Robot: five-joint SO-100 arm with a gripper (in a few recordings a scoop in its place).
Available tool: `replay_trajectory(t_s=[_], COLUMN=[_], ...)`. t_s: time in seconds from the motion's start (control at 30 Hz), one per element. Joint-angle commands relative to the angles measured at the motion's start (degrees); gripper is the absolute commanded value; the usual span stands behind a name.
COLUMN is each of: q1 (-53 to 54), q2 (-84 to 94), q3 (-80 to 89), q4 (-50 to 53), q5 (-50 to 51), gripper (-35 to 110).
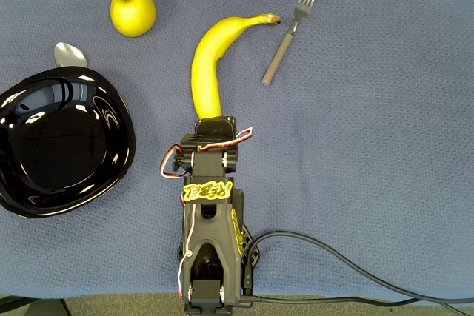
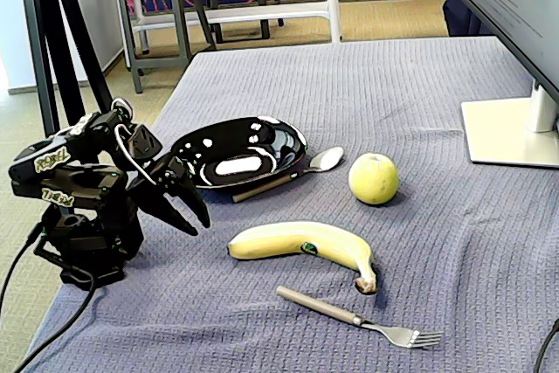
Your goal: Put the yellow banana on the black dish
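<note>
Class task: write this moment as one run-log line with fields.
gripper: open, empty, near blunt end | long curved yellow banana: on blue cloth, ungrasped | glossy black wavy-rimmed dish: empty | stage: pre-grasp

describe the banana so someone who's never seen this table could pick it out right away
On the blue-grey cloth, look just ahead of the black robot arm's gripper. The yellow banana lies there, between the apple and fork. It is long and curved, unlike the round apple.

Black arm (image 2: 83, 207); yellow lettered tags, red-white wires, dark hand (image 2: 185, 204), possibly two-fingered.
</note>
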Motion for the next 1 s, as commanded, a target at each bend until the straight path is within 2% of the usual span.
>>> replay_trajectory(t_s=[0.0, 0.33, 0.53, 0.67, 0.73, 0.83, 0.87, 0.97], q1=[-1.0, -0.5, -0.6, -0.8, -0.3, -1.2, -1.4, -1.1], q2=[-4.6, -5.5, -7.1, -12.1, -14.6, -21.2, -23.6, -28.4], q3=[-6.6, -6.5, -7.6, -10.2, -11.9, -15.9, -17.2, -20.0], q4=[-1.6, -1.6, -2.6, -4.6, -5.4, -8.6, -10.4, -12.8], q5=[5.4, 5.9, 5.5, -1.6, -8.3, -13.4, -19.0, -24.9], gripper=[0, 2, 13, 19, 20, 8, 3, 7])
